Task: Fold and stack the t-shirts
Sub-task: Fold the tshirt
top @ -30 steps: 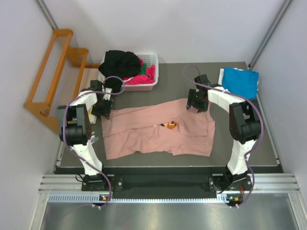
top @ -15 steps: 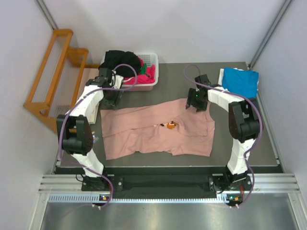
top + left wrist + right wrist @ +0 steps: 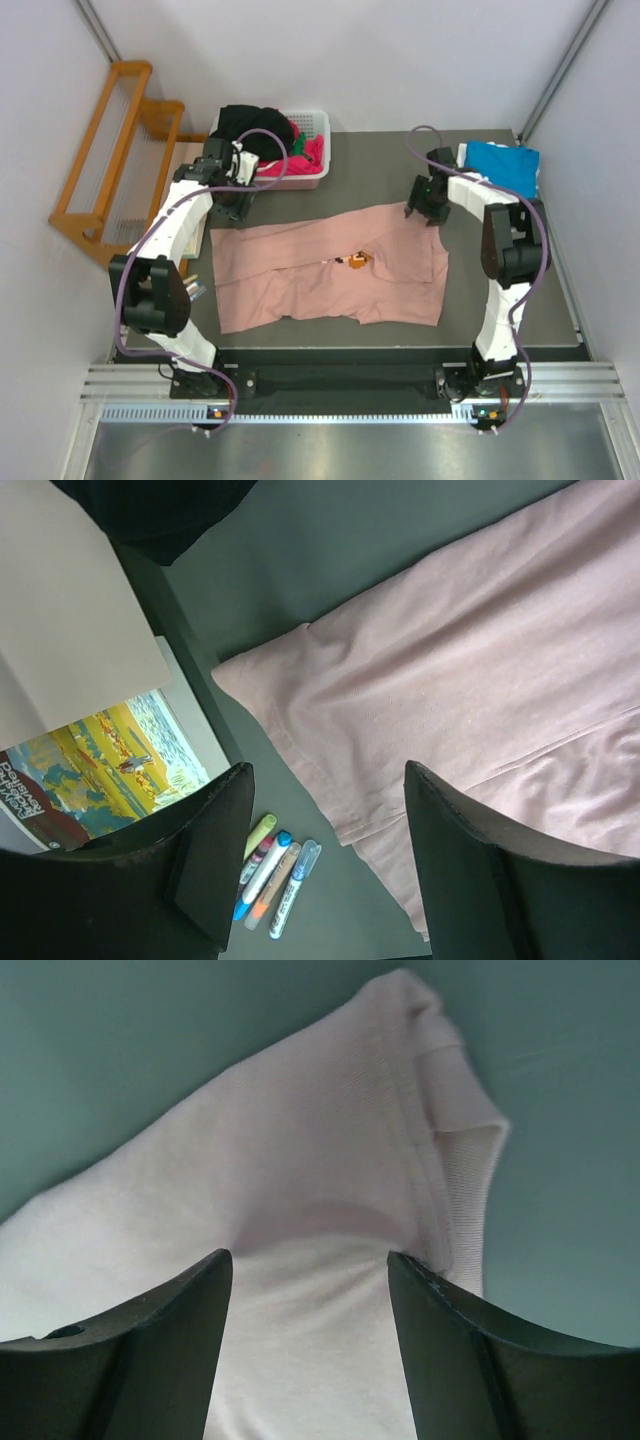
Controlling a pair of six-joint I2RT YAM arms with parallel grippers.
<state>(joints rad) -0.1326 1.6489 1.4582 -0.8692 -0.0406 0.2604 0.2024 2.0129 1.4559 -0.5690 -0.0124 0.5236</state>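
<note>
A dusty salmon-pink t-shirt point(image 3: 330, 270) with a small orange chest print point(image 3: 355, 262) lies spread flat on the dark table. My left gripper point(image 3: 230, 208) hangs open just above its back left corner point(image 3: 300, 670), with nothing between the fingers point(image 3: 215, 850). At the shirt's back right corner point(image 3: 400, 1120), my right gripper point(image 3: 425, 208) hovers open over the hemmed cloth and holds nothing. A folded bright blue t-shirt point(image 3: 500, 170) rests at the back right. Black point(image 3: 250, 128), magenta point(image 3: 300, 160) and green t-shirts fill the basket.
The white slatted basket point(image 3: 318, 125) stands at the back left, close to my left wrist. Several marker pens point(image 3: 268, 872) lie on the table left of the shirt, beside a picture book point(image 3: 90, 770). A wooden rack point(image 3: 110, 150) stands further left.
My left arm has risen above the shirt's back left corner near the basket. The right gripper has shifted right and back to the shirt's back right corner.
</note>
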